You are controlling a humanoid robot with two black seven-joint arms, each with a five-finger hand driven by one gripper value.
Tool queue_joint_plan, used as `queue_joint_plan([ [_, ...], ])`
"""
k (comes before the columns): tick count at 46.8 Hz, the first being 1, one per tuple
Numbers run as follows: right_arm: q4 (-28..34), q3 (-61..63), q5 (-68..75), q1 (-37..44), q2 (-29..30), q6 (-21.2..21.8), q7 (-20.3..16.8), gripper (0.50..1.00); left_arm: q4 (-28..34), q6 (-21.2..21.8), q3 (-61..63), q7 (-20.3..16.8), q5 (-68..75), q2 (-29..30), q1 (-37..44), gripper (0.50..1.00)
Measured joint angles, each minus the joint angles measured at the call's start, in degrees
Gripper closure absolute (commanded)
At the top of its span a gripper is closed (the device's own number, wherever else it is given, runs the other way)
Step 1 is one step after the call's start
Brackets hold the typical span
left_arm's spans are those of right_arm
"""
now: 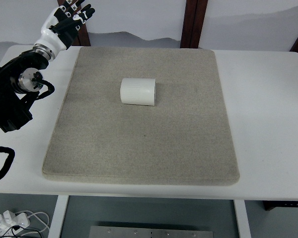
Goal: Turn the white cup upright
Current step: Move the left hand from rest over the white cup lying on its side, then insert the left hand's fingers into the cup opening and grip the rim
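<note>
The left arm [15,94] reaches up beyond the far-left corner of the grey mat [139,148], its left hand [68,20] raised with fingers loosely spread, holding nothing.

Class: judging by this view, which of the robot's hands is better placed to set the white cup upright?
Probably the left. Only the left hand shows, raised beyond the mat; the white cup lies on its side.

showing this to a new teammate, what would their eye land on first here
Most likely the white cup, lying on its side just above the middle of the grey mat that covers most of the white table. Next comes the left hand, raised at the top left corner beyond the mat, fingers spread and holding nothing.
</note>
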Motion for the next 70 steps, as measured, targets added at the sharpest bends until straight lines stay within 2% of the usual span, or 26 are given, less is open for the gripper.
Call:
queue_joint_plan([
  [5, 0.0, 0.0, 0.0, 0.0, 0.0, 0.0, 0.0, 0.548, -2.8, 0.2, 0.0, 0.0, 9.5, 0.5, -0.5, 0.51],
  [14, 0.0, 0.0, 0.0, 0.0, 0.0, 0.0, 0.0, 0.548, -4.5, 0.3, 2.3, 0.0, 20.7, 0.7, -1.8, 0.512],
  [32, 0.0, 0.0, 0.0, 0.0, 0.0, 0.0, 0.0, 0.548, -12.4, 3.0, 15.1, 0.7, 37.5, 4.6, -4.9, 0.512],
  [37, 0.0, 0.0, 0.0, 0.0, 0.0, 0.0, 0.0, 0.548, -12.9, 4.9, 18.1, 0.9, 42.9, 4.6, -5.8, 0.512],
  [48, 0.0, 0.0, 0.0, 0.0, 0.0, 0.0, 0.0, 0.548, -15.0, 5.1, 21.4, 2.7, 55.8, 4.1, -7.8, 0.512],
  [61, 0.0, 0.0, 0.0, 0.0, 0.0, 0.0, 0.0, 0.548, -16.5, 4.5, 24.4, 5.9, 57.6, 1.8, -10.3, 0.512],
  [70, 0.0, 0.0, 0.0, 0.0, 0.0, 0.0, 0.0, 0.548, -18.2, 0.5, 24.6, 6.0, 57.1, 1.8, -12.2, 0.51],
])
